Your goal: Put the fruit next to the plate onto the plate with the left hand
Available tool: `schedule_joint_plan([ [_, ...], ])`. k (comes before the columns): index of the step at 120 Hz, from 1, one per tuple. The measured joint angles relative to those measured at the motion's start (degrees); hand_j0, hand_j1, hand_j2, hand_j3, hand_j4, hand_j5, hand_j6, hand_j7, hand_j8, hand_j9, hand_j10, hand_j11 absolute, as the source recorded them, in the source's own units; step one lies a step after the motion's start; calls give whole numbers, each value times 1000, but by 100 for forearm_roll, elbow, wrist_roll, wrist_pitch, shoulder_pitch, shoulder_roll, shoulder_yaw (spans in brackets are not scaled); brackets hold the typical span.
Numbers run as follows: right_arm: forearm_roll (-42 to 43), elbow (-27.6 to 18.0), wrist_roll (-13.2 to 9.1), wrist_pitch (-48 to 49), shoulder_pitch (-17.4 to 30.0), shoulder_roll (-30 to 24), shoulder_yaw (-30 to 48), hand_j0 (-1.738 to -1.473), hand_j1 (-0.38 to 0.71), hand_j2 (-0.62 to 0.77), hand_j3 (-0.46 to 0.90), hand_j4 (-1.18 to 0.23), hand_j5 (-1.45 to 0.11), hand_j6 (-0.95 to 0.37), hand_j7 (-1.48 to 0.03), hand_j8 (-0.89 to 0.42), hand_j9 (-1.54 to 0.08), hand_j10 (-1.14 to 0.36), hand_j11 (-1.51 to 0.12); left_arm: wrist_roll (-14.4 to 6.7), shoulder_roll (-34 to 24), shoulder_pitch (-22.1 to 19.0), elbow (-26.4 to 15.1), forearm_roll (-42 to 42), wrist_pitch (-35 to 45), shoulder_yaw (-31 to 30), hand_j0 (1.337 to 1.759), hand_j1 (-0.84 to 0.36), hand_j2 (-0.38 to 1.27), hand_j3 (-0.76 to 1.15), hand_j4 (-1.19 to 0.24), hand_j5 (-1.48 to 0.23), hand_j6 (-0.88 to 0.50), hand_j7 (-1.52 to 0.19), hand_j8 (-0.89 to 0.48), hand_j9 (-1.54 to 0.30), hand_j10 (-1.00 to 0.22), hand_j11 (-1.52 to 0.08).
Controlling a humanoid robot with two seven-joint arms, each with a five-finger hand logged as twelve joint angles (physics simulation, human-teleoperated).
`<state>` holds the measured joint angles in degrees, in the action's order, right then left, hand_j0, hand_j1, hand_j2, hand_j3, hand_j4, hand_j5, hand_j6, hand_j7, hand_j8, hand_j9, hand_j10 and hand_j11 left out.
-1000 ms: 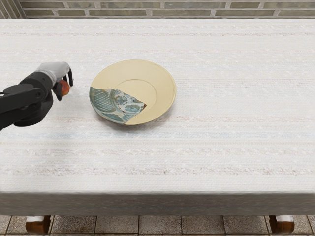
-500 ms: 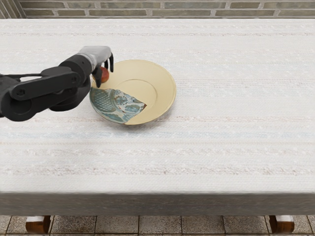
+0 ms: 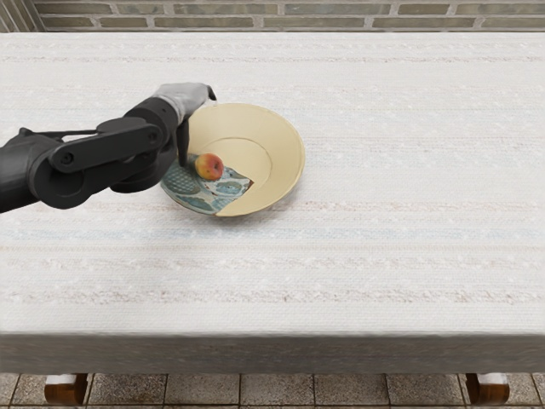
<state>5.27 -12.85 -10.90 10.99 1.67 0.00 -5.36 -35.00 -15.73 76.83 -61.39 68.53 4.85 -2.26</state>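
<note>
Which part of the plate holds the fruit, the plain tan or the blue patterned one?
The blue patterned wedge at the plate's near-left; the fruit lies on it, beside the plain tan part.

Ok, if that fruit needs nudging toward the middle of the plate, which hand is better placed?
Left, probably. The left hand hangs over the left rim of the round tan plate, close beside the small red-orange fruit lying on the plate's blue patterned part. The right arm is out of view.
</note>
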Motion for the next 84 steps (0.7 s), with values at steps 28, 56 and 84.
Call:
schedule_joint_plan([
  [28,0,1,0,0,1,0,0,-1658,-331,-3,0,-15,-19,-15,-20,-15,-20,-15,-20,0,-1114,221,-602,-1573,-1210,915,1658,284,61,0,-65,-88,-50,-85,-53,-84,-66,-85],
  [56,0,-1,0,0,1,0,-1,-1658,-331,-3,0,-15,-20,-15,-20,-15,-20,-15,-20,0,-2790,-222,-921,-4490,-3627,2407,1658,329,20,0,-21,-28,-17,-27,-17,-27,-21,-27],
  [84,0,1,0,0,0,0,0,-1658,-331,-3,0,-15,-19,-15,-20,-15,-19,-15,-20,0,-3665,-1188,-928,-6407,-3951,3043,1658,343,7,0,-8,-9,-6,-9,-7,-9,-7,-9],
])
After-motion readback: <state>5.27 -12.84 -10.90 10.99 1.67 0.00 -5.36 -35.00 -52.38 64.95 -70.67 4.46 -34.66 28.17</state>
